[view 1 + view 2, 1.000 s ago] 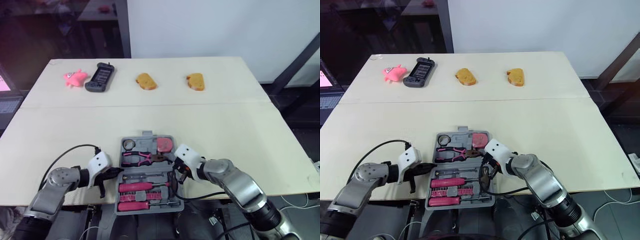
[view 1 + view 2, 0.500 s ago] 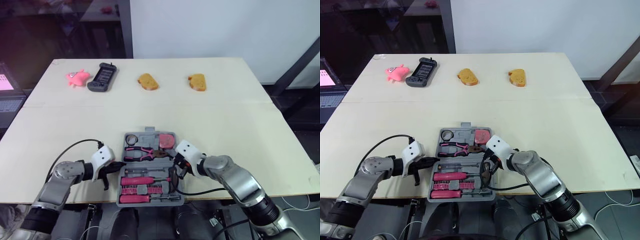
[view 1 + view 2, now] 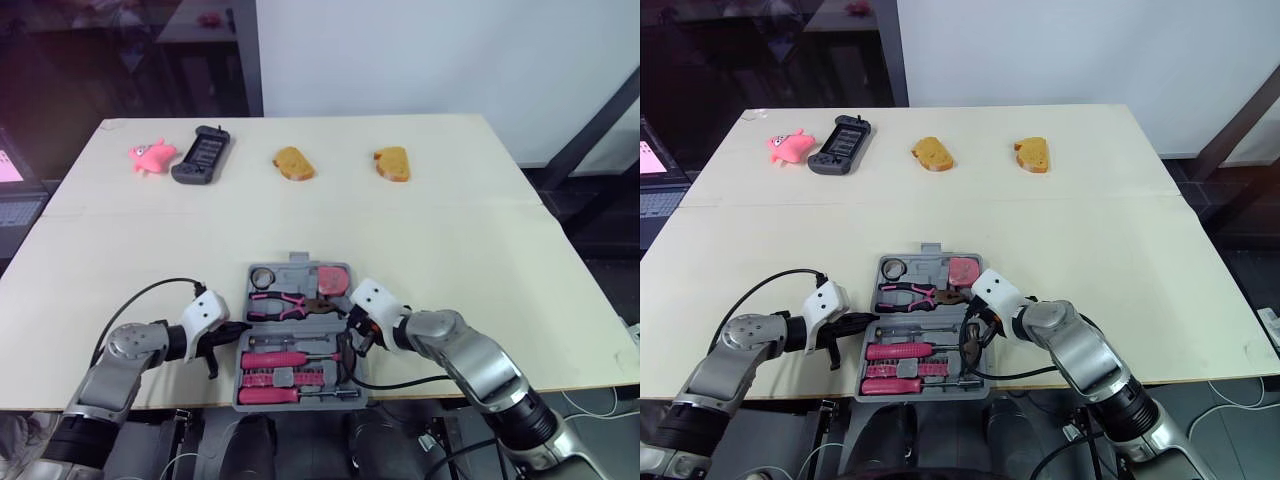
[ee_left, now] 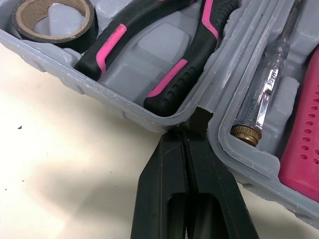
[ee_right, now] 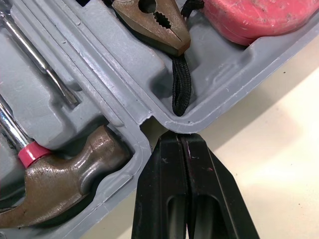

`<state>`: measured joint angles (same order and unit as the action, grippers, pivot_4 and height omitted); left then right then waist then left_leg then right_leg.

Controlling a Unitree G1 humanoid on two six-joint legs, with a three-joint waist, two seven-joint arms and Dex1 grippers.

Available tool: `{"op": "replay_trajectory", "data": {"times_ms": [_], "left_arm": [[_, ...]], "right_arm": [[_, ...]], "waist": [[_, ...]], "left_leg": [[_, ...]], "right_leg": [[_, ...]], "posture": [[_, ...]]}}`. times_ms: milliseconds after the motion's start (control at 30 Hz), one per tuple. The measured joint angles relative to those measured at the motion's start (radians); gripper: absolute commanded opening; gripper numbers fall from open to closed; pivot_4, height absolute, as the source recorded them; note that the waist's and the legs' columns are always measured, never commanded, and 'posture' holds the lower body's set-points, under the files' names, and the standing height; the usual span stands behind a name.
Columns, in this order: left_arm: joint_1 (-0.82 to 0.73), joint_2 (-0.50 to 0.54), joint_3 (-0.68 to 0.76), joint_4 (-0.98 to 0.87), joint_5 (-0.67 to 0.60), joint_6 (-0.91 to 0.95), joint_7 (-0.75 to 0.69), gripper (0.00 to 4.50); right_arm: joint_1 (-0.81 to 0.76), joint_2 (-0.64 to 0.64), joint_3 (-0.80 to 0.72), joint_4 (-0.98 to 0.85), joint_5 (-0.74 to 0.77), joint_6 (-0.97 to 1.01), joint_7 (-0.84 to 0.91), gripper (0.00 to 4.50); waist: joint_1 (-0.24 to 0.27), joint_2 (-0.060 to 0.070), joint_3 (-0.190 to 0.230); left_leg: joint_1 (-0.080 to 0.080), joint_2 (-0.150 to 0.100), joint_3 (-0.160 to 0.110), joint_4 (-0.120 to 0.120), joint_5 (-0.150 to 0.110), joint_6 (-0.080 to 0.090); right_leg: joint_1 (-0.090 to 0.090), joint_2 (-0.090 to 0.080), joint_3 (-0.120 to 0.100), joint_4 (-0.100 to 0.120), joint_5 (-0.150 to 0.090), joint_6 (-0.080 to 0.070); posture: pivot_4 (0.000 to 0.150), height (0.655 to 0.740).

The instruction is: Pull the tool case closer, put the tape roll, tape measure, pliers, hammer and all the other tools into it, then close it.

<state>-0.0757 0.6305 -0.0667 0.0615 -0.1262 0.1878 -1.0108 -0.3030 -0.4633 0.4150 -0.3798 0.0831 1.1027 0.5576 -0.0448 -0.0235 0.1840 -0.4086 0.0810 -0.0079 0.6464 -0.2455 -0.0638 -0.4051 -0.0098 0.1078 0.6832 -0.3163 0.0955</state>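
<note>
Left eye view: a pale table (image 3: 450, 250) stands before a white wall (image 3: 450, 50) and dark glass (image 3: 130, 60). Along its far side lie a pink toy (image 3: 150, 156), a black handset (image 3: 202, 154), a bread slice (image 3: 292, 162) and a second bread slice (image 3: 391, 162). At the near edge the grey tool case (image 3: 296, 265) lies open, with the left gripper (image 3: 232, 338) and right gripper (image 3: 353, 332) on either side of it at the hinge line. Its far half holds the tape roll (image 3: 263, 276), pliers (image 3: 280, 306) and tape measure (image 3: 331, 279). Its near half holds pink-handled tools (image 3: 280, 360).

Left wrist view: the left claw's black fingers are pressed together, their tips at the notch between the case's halves. A clear-handled screwdriver (image 4: 264, 94) lies just inside the near half.

Right wrist view: the right claw is likewise pressed together, its tips at the opposite notch, beside the hammer (image 5: 65, 179) and the pliers' nose.
</note>
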Motion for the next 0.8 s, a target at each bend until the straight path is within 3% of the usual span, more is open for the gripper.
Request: {"op": "replay_trajectory", "data": {"times_ms": [500,700,800], "left_arm": [[-0.01,0.045,0.033,-0.004,-0.027,-0.012,-0.02,0.03],[0.021,0.115,0.108,-0.104,-0.101,-0.014,-0.05,0.03],[0.099,0.124,0.171,-0.183,-0.203,0.024,-0.097,0.03]], "right_arm": [[-0.003,-0.046,-0.036,-0.026,0.05,0.022,0.026,0.0],[0.005,-0.11,-0.128,-0.119,0.123,0.071,0.059,0.0],[0.018,-0.136,-0.205,-0.141,0.172,0.074,0.086,0.0]], "waist": [[0.001,0.0,0.001],[-0.001,0.0,0.001],[-0.003,-0.001,0.002]], "left_leg": [[-0.002,0.0,0.0,-0.001,0.0,0.0],[-0.002,0.0,0.001,-0.003,0.0,0.0],[-0.002,0.001,0.001,-0.003,0.0,0.0]], "right_leg": [[-0.003,0.0,0.0,0.0,0.0,0.001],[-0.003,0.0,0.0,-0.002,0.0,0.0],[-0.004,0.0,0.0,-0.002,0.0,0.0]], "posture": [[0.15,0.74],[0.15,0.74],[0.15,0.74]]}}
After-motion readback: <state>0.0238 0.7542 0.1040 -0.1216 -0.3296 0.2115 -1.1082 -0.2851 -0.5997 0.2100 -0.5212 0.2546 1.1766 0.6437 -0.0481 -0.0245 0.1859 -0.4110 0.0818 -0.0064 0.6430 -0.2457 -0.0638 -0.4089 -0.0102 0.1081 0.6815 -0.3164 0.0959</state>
